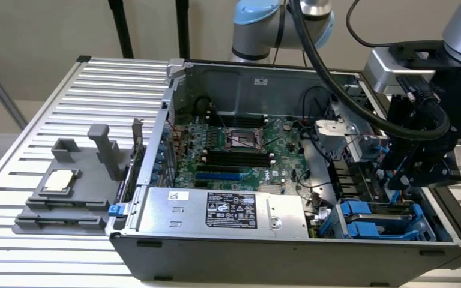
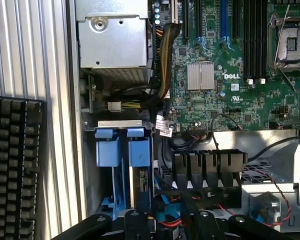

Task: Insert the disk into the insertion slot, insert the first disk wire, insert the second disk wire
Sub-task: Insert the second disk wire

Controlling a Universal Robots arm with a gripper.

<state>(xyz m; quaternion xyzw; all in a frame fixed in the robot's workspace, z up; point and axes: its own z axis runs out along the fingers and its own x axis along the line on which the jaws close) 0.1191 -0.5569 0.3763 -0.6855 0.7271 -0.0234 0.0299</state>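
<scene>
The motherboard (image 1: 239,147) is green with black slots. The slot (image 1: 383,219) has bright blue rails in grey metal. The power supply (image 1: 222,210) is grey with a black-and-white label. The desk (image 1: 46,108) is ribbed silver.

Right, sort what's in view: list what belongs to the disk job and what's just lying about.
Belongs to the job:
- insertion slot, the bay with blue rails in the drive cage
- gripper, hanging close over that cage

Just lying about:
- power-supply box
- motherboard
- grey fixture on the table, with a chip on it
- keyboard
</scene>
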